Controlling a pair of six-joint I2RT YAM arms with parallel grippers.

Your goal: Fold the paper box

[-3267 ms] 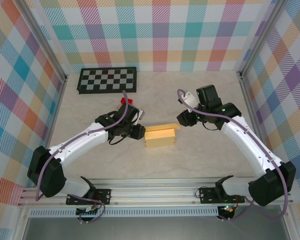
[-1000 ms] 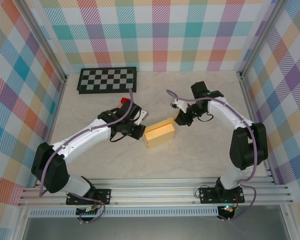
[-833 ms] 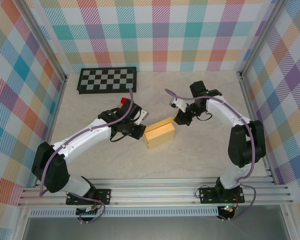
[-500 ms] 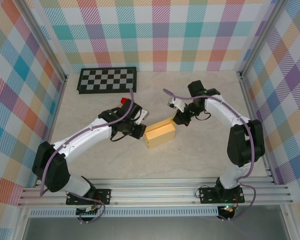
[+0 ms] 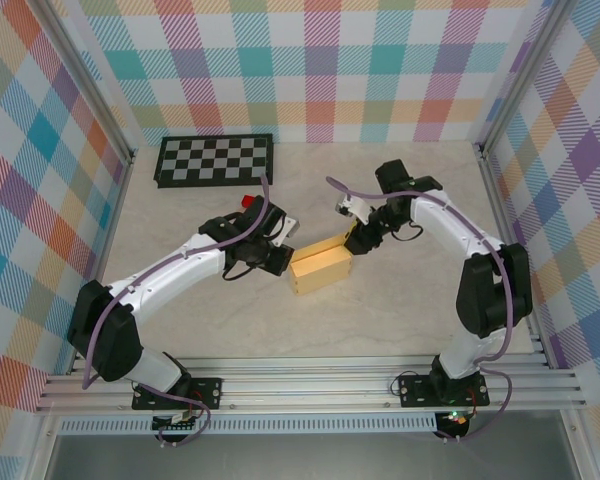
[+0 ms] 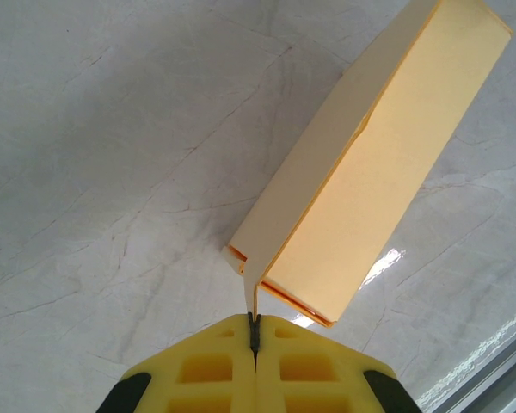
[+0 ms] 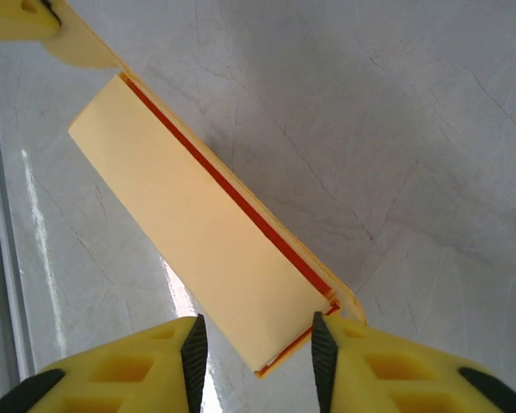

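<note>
The paper box point(image 5: 320, 268) is a not yet fully closed yellow-orange rectangular box lying on the marble table, slightly skewed. My left gripper point(image 5: 281, 258) is at its left end, shut on a thin end flap point(image 6: 250, 288) that sticks out of the box point(image 6: 370, 163); its pads point(image 6: 254, 331) meet on the card. At the right end, my right gripper point(image 5: 356, 240) is open and straddles the box's corner point(image 7: 206, 232). Its right fingertip point(image 7: 321, 331) touches the edge by the red seam, while its left fingertip point(image 7: 193, 340) stands clear of the card.
A black-and-white checkerboard point(image 5: 215, 158) lies at the back left. A small red block point(image 5: 248, 201) sits just behind the left arm's wrist. Checked walls and metal rails point(image 5: 310, 385) bound the table.
My right gripper has come down, still open, at the box's right end. The raised right flap seen earlier still stands up. The left gripper keeps its hold.
</note>
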